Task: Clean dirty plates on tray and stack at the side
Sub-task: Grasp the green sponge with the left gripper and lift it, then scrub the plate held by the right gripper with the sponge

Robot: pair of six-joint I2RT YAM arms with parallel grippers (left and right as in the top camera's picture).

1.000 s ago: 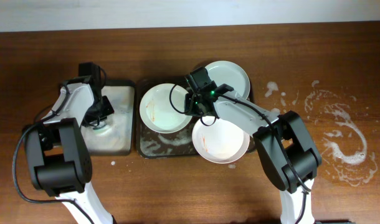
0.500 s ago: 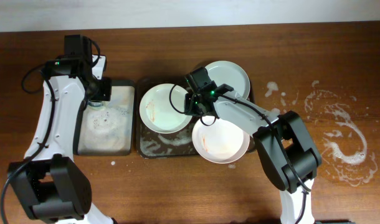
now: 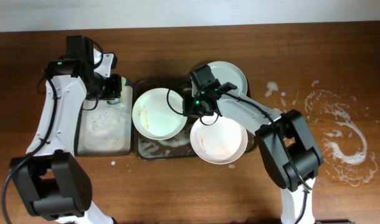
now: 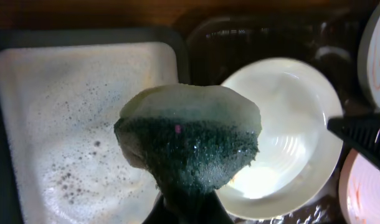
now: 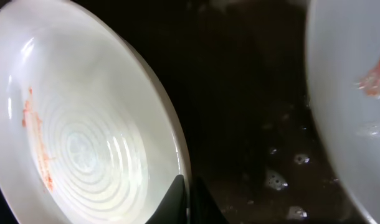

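Note:
My right gripper [image 3: 189, 106] is shut on the right rim of a cream-white plate [image 3: 157, 113] with orange smears, which lies over the left part of the dark brown tray [image 3: 162, 148]. The right wrist view shows this plate [image 5: 84, 143] tilted, with my jaws pinching its edge [image 5: 185, 199]. My left gripper [image 3: 115, 87] is shut on a dark green foamy sponge [image 4: 190, 137] and holds it in the air just left of that plate [image 4: 289, 137]. A white smeared plate [image 3: 218, 139] and a pale blue-green plate [image 3: 226, 78] sit on the tray's right side.
A narrower black tray [image 3: 104, 124] full of soap foam lies left of the brown tray, below my left arm. Foam streaks and splashes [image 3: 339, 134] cover the wooden table at the right. The brown tray's floor [image 5: 252, 124] is wet with foam spots.
My left arm has lifted the sponge off the black tray and carried it right, towards the held plate. The right gripper has shifted the plate slightly to the left.

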